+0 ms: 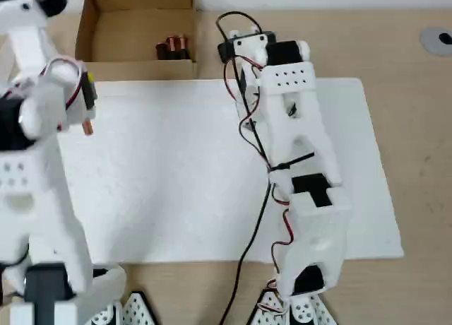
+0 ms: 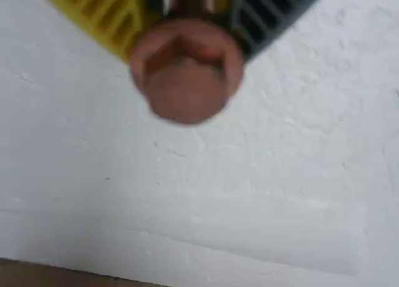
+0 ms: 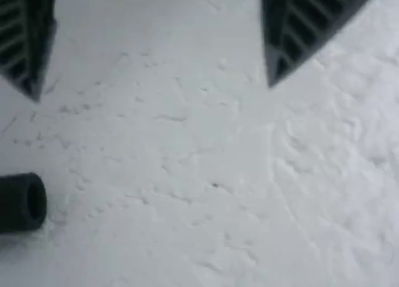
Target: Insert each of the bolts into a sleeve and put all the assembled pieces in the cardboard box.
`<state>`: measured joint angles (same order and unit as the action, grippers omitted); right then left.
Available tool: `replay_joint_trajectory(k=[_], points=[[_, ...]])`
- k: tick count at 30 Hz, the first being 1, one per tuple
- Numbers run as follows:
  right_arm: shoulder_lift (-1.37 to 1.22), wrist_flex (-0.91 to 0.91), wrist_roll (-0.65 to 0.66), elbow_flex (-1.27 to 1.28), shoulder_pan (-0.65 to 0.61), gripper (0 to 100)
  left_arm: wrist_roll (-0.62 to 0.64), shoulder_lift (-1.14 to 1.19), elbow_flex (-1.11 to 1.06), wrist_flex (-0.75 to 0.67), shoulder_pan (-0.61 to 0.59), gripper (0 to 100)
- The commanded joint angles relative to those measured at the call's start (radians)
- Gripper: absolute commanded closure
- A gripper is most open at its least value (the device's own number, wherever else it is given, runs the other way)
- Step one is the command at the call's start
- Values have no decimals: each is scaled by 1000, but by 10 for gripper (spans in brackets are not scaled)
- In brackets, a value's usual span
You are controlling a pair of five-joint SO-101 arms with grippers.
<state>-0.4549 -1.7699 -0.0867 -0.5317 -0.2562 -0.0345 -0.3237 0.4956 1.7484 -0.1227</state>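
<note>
A copper bolt [image 2: 186, 78] sits clamped between the yellow and black fingers of my left gripper [image 2: 187, 12], its hex head facing the camera. From above, this bolt [image 1: 87, 128] hangs over the left edge of the white foam mat [image 1: 176, 191], just in front of the cardboard box [image 1: 88, 28]. Assembled copper and black pieces [image 1: 174, 47] lie inside the box. My right gripper [image 3: 153, 86] hovers open over the mat with nothing between its fingers. A black sleeve [image 3: 22, 201] lies on its side on the foam beyond the right gripper's fingertips.
The right arm [image 1: 289, 106] stretches over the right half of the mat, with red and black cables beside it. A grey disc [image 1: 436, 40] sits on the wooden table at the far right corner. Bare foam lies between the two arms.
</note>
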Motion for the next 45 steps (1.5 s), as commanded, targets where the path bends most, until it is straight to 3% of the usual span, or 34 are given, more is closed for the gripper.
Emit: replay_joint_trajectory(k=[1,5,8,17,20,31,37,45], points=[[81,-15,141,5,-28,725,64,-148,-74,3,-31,990],[81,-12,338,2,1,725,117,-308,-190,-5,-117,990],[81,-12,568,2,81,726,114,-414,-341,-31,-157,990],[81,12,1231,18,285,726,83,-674,-741,-222,-153,993],[81,29,1364,25,300,727,61,-731,-813,-279,-153,993],[19,34,1562,39,306,727,49,-814,-933,-397,-152,994],[-105,141,1565,30,315,727,49,-852,-968,-465,-152,994],[-286,141,1567,-130,344,727,49,-858,-985,-474,-152,994]])
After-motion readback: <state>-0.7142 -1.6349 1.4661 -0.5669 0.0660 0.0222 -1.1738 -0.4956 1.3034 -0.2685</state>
